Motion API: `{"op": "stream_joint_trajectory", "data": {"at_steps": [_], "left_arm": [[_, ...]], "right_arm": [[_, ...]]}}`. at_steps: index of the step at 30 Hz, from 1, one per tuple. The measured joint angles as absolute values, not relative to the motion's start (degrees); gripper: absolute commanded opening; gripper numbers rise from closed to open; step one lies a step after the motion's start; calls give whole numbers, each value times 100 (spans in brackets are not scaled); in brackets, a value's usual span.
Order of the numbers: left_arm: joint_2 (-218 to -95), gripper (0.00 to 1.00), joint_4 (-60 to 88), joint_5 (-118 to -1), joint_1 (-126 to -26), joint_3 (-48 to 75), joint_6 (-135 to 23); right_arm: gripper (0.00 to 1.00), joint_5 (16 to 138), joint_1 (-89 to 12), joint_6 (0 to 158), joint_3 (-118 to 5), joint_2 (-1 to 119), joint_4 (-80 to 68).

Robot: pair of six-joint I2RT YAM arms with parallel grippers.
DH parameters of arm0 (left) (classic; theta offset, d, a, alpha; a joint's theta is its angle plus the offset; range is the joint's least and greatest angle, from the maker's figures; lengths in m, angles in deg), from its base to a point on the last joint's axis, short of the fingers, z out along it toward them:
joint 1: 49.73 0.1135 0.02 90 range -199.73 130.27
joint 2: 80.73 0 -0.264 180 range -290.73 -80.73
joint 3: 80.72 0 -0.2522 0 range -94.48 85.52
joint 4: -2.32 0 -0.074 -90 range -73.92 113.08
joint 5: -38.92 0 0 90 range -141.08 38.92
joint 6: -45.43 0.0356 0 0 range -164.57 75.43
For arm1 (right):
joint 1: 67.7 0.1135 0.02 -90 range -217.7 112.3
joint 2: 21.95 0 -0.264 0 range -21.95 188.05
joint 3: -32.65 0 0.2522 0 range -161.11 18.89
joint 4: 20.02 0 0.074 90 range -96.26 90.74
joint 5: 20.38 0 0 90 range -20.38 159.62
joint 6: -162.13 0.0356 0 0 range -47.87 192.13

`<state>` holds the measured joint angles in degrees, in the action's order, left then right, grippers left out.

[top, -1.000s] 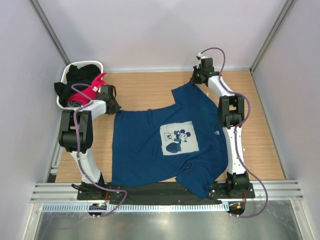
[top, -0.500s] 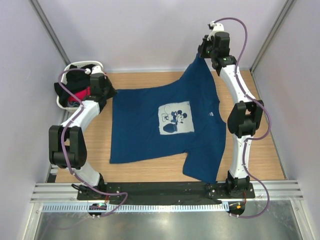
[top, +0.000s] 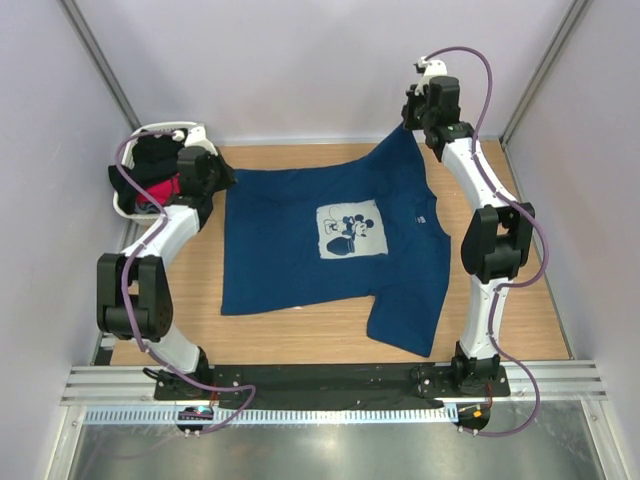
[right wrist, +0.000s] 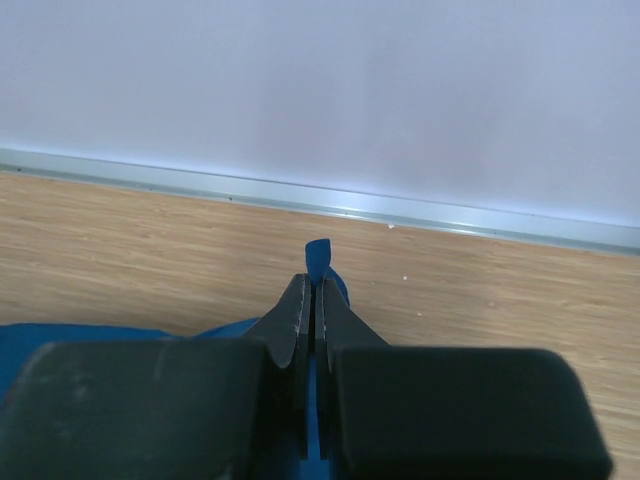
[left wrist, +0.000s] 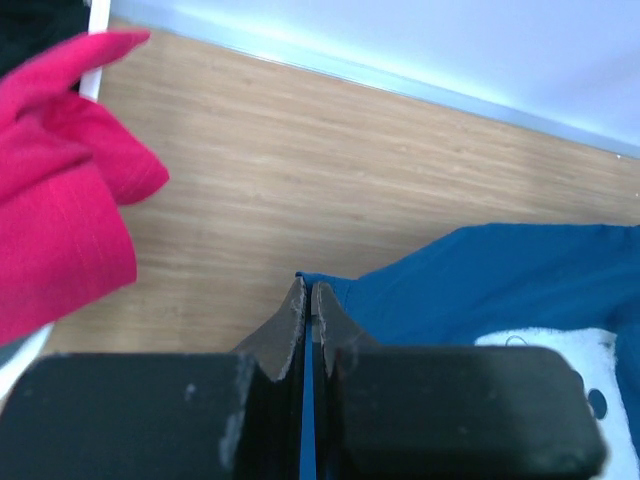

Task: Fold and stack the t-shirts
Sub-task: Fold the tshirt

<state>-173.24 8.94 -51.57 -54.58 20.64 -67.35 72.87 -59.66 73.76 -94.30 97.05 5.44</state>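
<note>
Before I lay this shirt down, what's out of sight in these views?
- Top view: the left arm covers part of the basket, so how many shirts it holds is unclear.
- Left wrist: the frame edge cuts off the pink t-shirt.
- Right wrist: the right claw body hides most of the navy t-shirt.

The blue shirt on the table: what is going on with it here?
Both arms are spreading the navy t-shirt out flat on the table. The left hand is shut on its edge at the far left, beside the white basket; the right hand is shut on its edge at the far right, near the back wall. The print faces up and no fold is made yet. A pink t-shirt and a black one wait in the basket.
</note>
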Motion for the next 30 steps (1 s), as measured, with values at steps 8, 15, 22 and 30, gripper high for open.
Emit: {"op": "stream_joint_trajectory", "data": {"at_steps": [8, 15, 22, 30], "left_arm": [[-17735, 0, 558, -5227, -5458, 2007, -6453], [-17785, 0, 472, -5406, -5458, 2010, -6226], [-17643, 0, 265, -5625, -5361, 2235, -6051], [-17595, 0, -13, -5951, -5136, 2597, -5990]], "right_arm": [[1, 7420, -6076, 7326, -9600, 10009, 330], [1, 7628, -6144, 7326, -9639, 10181, 319], [1, 7673, -6144, 7109, -8977, 9786, 92], [1, 7676, -6163, 6899, -8066, 9213, -179]]}}
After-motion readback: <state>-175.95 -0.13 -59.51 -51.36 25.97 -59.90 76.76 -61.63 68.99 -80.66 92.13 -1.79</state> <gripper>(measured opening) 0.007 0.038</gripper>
